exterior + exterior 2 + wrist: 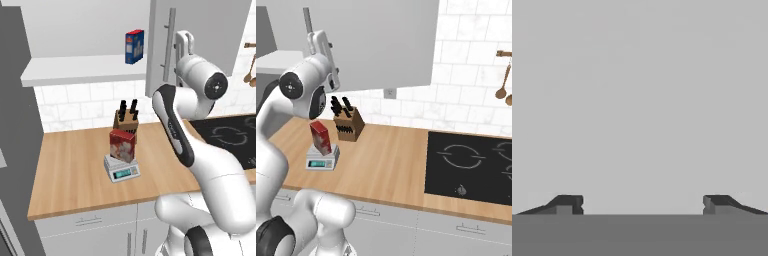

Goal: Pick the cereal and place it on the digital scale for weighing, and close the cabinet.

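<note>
The wooden counter point(70, 170) lies bare left and right of the digital scale point(121, 169). The cereal point(123, 145) stands on it, the knife block point(126, 119) just behind. The grey cabinet door point(165, 45) fronts the spread gripper point(642, 205).

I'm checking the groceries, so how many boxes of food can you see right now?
2: the red cereal stands on the digital scale; a blue box sits on the open cabinet shelf. Others may hide behind its door.

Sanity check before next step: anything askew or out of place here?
The cereal stands on the digital scale but tilted, not square. The cabinet door stands open, exposing a blue box on the shelf. The claw is open, empty, facing flat grey.
</note>
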